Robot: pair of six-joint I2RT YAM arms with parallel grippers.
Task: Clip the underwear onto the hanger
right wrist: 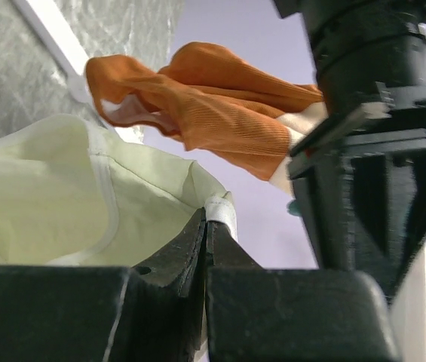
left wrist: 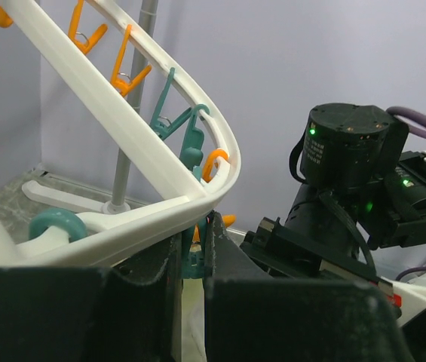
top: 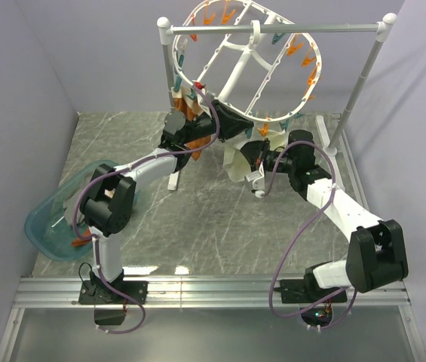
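Note:
The white oval hanger (top: 237, 74) hangs tilted from the rail, with orange and teal clips round its rim. My left gripper (top: 244, 130) is at its lower rim (left wrist: 122, 128), jaws squeezed on a teal clip (left wrist: 191, 261). My right gripper (top: 262, 157) is shut on the waistband edge of the pale cream underwear (top: 239, 164), just below that clip. In the right wrist view the fabric (right wrist: 47, 188) hangs left of the pinched edge, with the left gripper (right wrist: 371, 188) close on the right. An orange-brown garment (right wrist: 220, 113) hangs clipped on the rim beside them.
The white rail stand (top: 273, 29) spans the back, with posts and feet on the marble table at both sides. A blue-green plastic basket (top: 47, 226) holding clothes sits at the left edge by the left arm. Grey walls close in on both sides.

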